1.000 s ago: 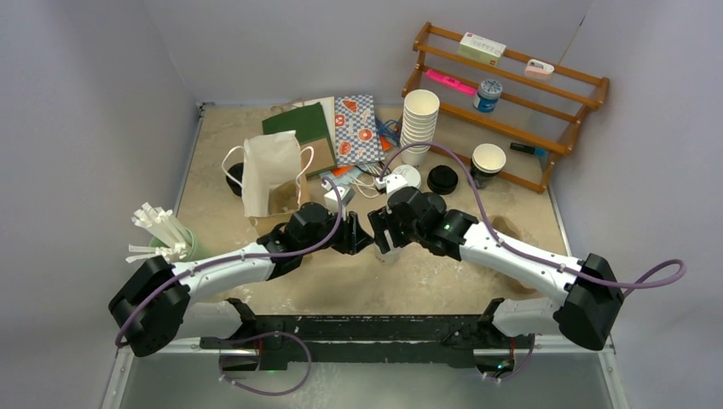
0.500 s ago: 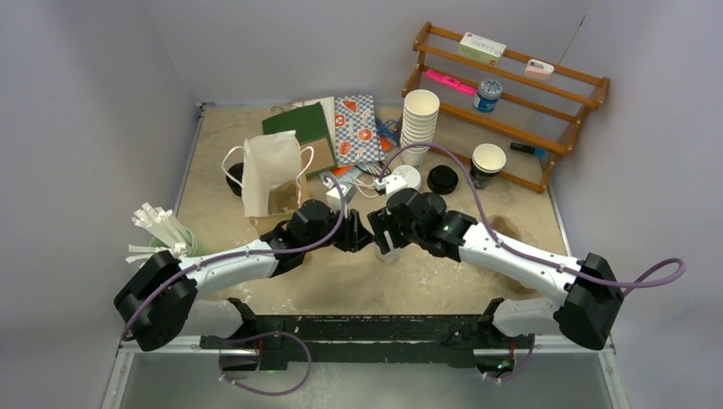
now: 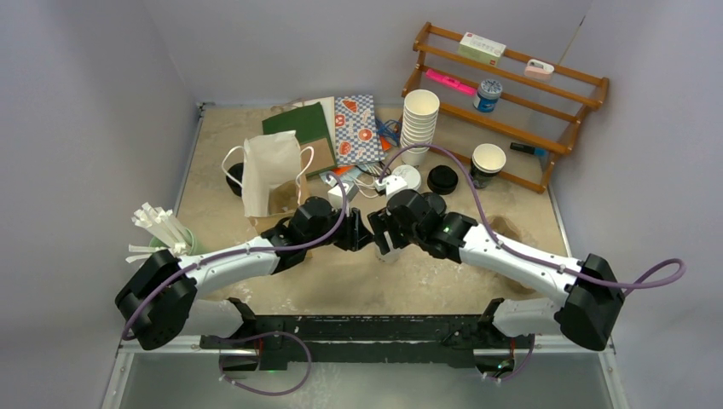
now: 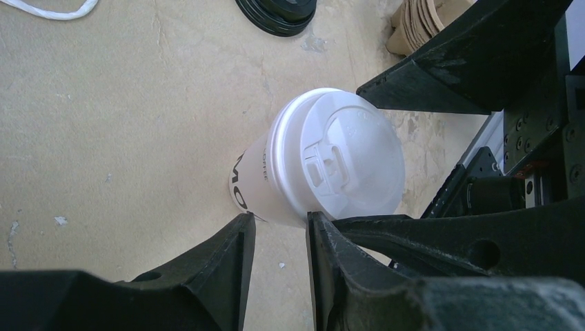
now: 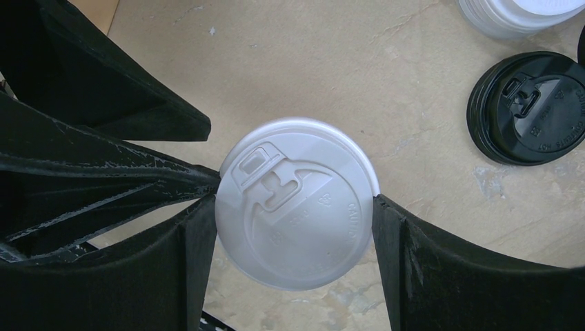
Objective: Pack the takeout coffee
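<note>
A white paper cup with a white plastic lid (image 5: 296, 207) stands upright on the tan table, black lettering on its side (image 4: 239, 189). My right gripper (image 5: 295, 207) is shut on it, one finger pressed against each side of the lid rim. In the top view that gripper (image 3: 388, 240) covers the cup. My left gripper (image 4: 279, 221) comes in from the left (image 3: 361, 237). Its jaws stand a little apart with nothing between them, and its tips touch the cup's side just under the lid. A cup with a black lid does not show.
A loose black lid (image 5: 528, 107) and a white lid (image 3: 407, 176) lie behind the cup. A beige paper bag (image 3: 271, 175) stands to the left, with a tall stack of white cups (image 3: 419, 123), a dark lidless cup (image 3: 488, 162) and a wooden rack (image 3: 546, 128) at the back.
My left arm has crept slightly right and away from me, toward the cup, its jaws narrowing a touch. The right gripper and the cup have not moved.
</note>
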### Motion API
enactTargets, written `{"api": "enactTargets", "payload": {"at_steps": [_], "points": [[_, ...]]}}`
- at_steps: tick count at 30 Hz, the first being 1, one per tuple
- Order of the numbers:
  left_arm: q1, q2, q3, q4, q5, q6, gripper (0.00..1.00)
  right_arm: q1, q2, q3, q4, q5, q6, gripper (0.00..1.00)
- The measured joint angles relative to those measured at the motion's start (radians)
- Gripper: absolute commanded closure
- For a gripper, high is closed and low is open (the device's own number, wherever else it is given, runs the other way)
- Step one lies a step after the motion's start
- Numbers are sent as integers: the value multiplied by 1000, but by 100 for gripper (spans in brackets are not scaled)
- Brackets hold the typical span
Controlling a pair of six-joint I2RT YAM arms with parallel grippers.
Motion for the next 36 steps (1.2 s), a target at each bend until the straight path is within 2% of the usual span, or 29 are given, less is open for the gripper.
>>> {"api": "enactTargets", "payload": {"at_steps": [16, 25, 26, 31, 36], "points": [[0, -3, 9, -23, -5, 3, 65, 16, -34, -82, 105, 19, 20, 44], [0, -4, 9, -29, -4, 3, 65, 46, -29, -76, 94, 63, 32, 44], [0, -4, 9, -29, -4, 3, 65, 47, -25, -69, 86, 65, 35, 43], [0, -4, 9, -29, -4, 3, 65, 52, -19, -39, 49, 80, 57, 23], [0, -2, 18, -35, -4, 11, 65, 54, -18, -10, -7, 88, 87, 11]]}}
